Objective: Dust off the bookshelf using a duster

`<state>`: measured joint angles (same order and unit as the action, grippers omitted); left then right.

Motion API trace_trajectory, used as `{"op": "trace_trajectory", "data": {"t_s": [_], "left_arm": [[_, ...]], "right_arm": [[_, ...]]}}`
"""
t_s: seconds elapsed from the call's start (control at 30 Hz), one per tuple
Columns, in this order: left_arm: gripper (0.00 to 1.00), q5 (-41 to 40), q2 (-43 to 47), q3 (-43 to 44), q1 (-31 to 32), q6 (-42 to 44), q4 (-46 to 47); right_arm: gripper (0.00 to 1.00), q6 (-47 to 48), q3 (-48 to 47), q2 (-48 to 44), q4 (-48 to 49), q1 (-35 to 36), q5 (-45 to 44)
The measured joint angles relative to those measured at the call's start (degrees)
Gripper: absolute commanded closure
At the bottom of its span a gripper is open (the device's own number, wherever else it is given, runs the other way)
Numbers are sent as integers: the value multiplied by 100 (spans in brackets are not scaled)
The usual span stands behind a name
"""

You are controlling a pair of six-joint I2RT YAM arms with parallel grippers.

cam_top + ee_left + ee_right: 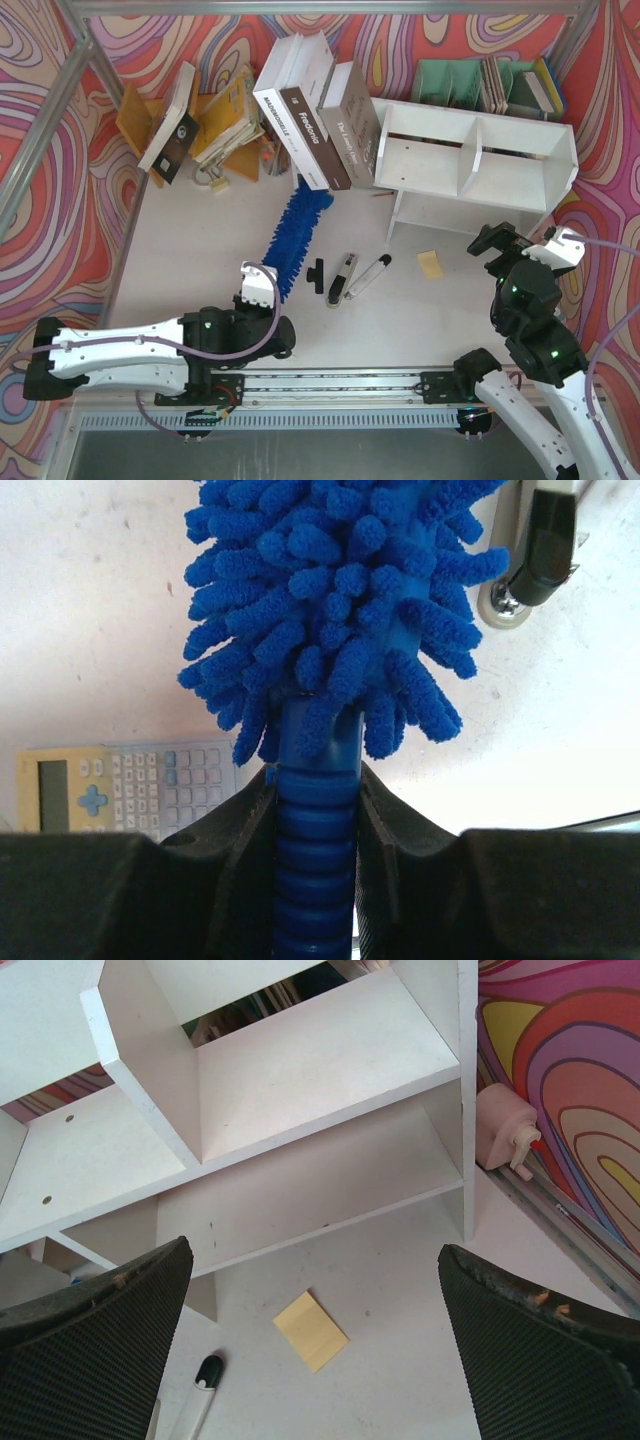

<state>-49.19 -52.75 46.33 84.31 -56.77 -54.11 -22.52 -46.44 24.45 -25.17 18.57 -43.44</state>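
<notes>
The blue fluffy duster (297, 235) is held above the table, its head pointing up towards the leaning books. My left gripper (266, 290) is shut on its ribbed blue handle (316, 830), with the fluffy head (335, 600) just beyond the fingers. The white bookshelf (470, 150) stands at the back right, with two cubbies and a lower shelf. It fills the top of the right wrist view (300, 1070). My right gripper (500, 245) is open and empty, in front of the shelf's right end, apart from it (312, 1290).
A yellow sticky note (431, 264) (311, 1331), a marker (368, 277) and a stapler (340, 280) lie between duster and shelf. Large books (310, 110) lean at the back; a green rack (470, 80) stands behind the shelf. A calculator (130, 790) lies beside my left gripper.
</notes>
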Motion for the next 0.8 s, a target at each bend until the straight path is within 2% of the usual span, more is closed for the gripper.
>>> {"op": "trace_trajectory", "data": {"t_s": [0.2,0.53,0.67,0.8], "left_arm": [[100,531,-42,-476,-332,-114,474],[100,1038,-603,-1152,-396,-485,1386],[100,942,-531,-949,-433,-332,1255],[100,651,109,-704,-474,-109,883]], "right_arm": [[1,0,0,0,0,0,0],[1,0,0,-2,0,0,0],[1,2,0,-2,0,0,0],[1,0,0,-2,0,0,0]]}}
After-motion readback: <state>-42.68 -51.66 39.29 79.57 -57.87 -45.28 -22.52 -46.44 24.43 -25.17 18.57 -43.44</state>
